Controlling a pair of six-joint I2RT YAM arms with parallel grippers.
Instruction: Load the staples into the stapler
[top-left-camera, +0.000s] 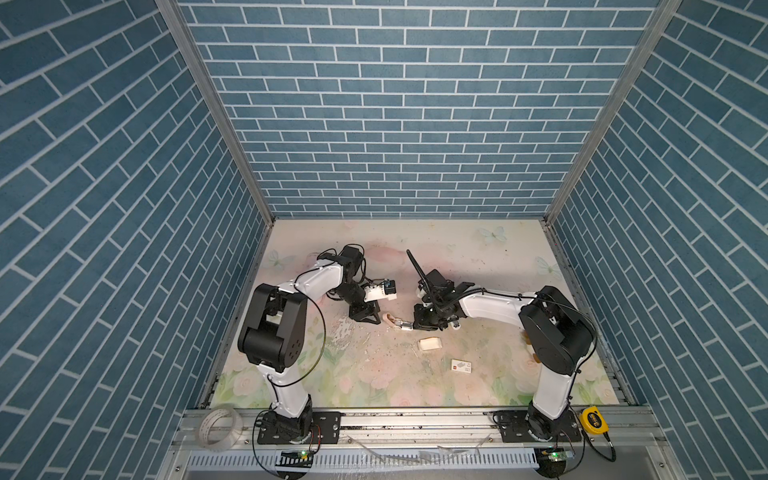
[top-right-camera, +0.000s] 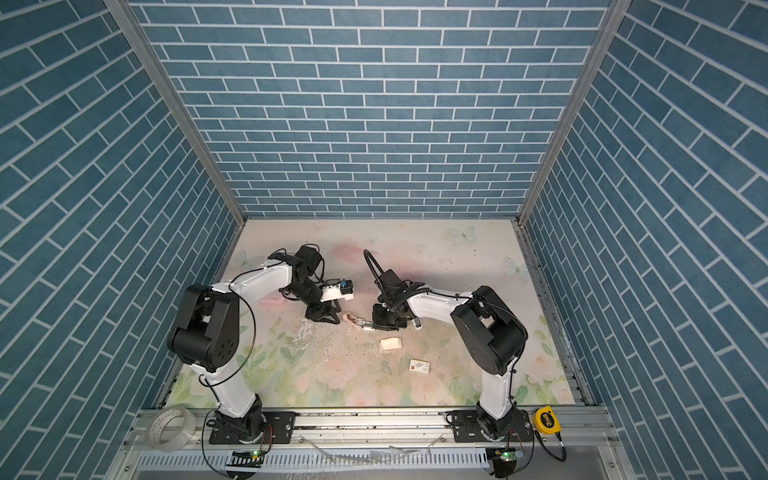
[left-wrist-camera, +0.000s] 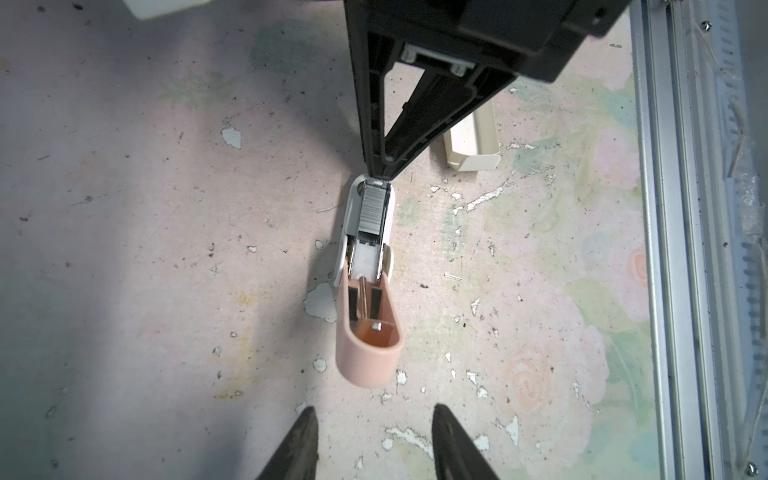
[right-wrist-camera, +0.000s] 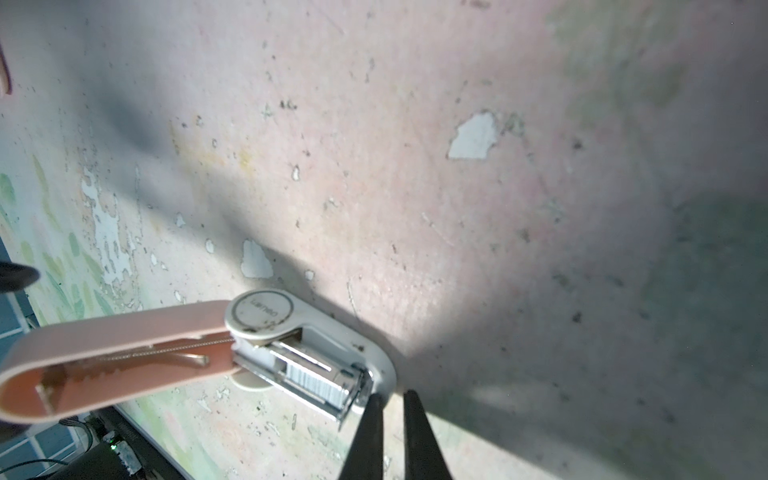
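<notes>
Our right hand (right-wrist-camera: 390, 401) is clenched, its two dark fingers (right-wrist-camera: 368, 432) drawn almost together with only a sliver of gap, and we see nothing between them. Their tips press against the front end of the stapler (right-wrist-camera: 266, 309), where the open magazine meets the white base. A grey strip of staples (right-wrist-camera: 316, 382) lies in that magazine, directly in front of these fingertips; the left wrist view shows the same strip (left-wrist-camera: 374, 208) just below the right hand (left-wrist-camera: 379, 176). The stapler (left-wrist-camera: 351, 208) lies on the desk (left-wrist-camera: 166, 249) between our two hands, its pink lid (left-wrist-camera: 368, 365) swung open toward the left hand (left-wrist-camera: 374, 415). The left hand is released, its fingertips (left-wrist-camera: 305, 419) well spread, holding nothing and touching nothing; the end of the lid stops just short of them. In both top views the stapler (top-left-camera: 397, 322) (top-right-camera: 358, 322) lies between the left hand (top-left-camera: 365, 316) and the right hand (top-left-camera: 415, 322). The cream tray (top-left-camera: 430, 344) sits near the right hand, on its side toward the desk's front edge, and the card sleeve (top-left-camera: 461, 365) lies farther that way.
</notes>
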